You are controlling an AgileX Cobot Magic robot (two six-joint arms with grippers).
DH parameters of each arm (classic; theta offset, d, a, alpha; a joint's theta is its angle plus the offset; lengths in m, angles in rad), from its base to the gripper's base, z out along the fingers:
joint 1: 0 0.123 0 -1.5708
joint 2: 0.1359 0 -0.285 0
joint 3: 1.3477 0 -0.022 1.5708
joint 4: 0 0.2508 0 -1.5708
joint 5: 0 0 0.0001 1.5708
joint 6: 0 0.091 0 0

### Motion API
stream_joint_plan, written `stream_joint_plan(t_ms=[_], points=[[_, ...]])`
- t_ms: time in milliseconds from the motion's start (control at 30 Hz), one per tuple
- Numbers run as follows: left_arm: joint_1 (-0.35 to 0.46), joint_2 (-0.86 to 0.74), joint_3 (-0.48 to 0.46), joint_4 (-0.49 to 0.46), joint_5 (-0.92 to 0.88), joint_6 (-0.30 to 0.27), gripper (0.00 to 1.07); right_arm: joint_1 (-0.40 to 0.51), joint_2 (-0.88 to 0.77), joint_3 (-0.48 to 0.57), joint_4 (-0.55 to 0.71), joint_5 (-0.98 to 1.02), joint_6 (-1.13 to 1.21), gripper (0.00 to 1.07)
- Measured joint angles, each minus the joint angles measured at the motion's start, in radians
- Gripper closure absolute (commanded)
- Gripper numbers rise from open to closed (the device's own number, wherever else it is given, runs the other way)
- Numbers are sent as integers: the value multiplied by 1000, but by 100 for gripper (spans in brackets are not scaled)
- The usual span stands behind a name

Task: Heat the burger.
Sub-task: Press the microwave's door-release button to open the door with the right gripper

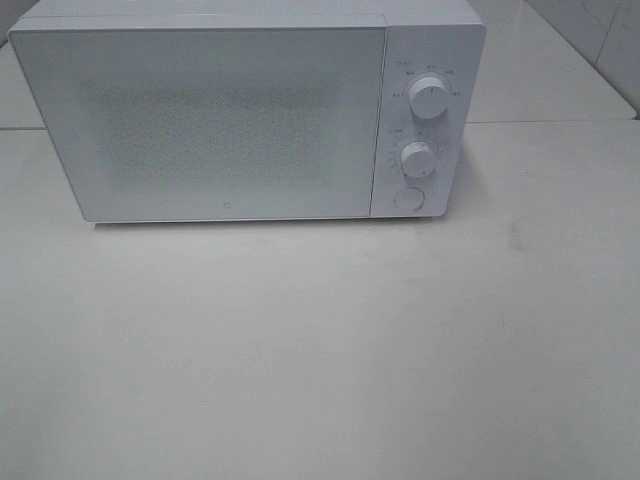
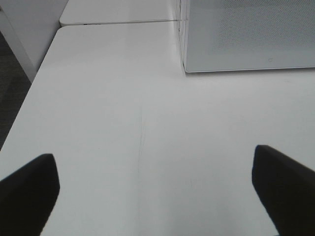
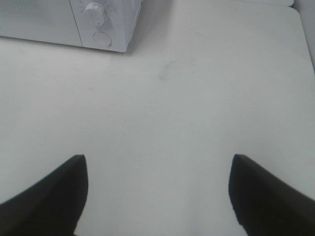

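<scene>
Microwave [image 1: 200, 120], a smooth white box with a speckled door shut flush, an upper knob [image 1: 428, 97] and a lower knob [image 1: 417, 159], stood on a matte white table [image 1: 320, 350]. No burger was in view, and whether it lay behind that door could not be told; it would likely be light, soft and apt to slide apart, so best cradled gently at the bun's sides. The left gripper [image 2: 153, 164] and right gripper [image 3: 158, 167] hovered with dark fingers spread wide, holding nothing.

Microwave [image 1: 245, 115] white, its door [image 1: 150, 185] speckled with fine grey dot mesh; knobs [image 1: 429, 97] white, table [image 1: 320, 350] off-white, fingers [image 2: 29, 191] black.
</scene>
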Motion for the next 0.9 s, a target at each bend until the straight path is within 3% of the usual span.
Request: stream_joint_plan(t_ms=[433,900], points=[[0,0,0,0,0,0,6,-32,-282,186,0,-26,1,31],[0,0,0,0,0,0,6,-32,-298,190,-1,-34,1,31]])
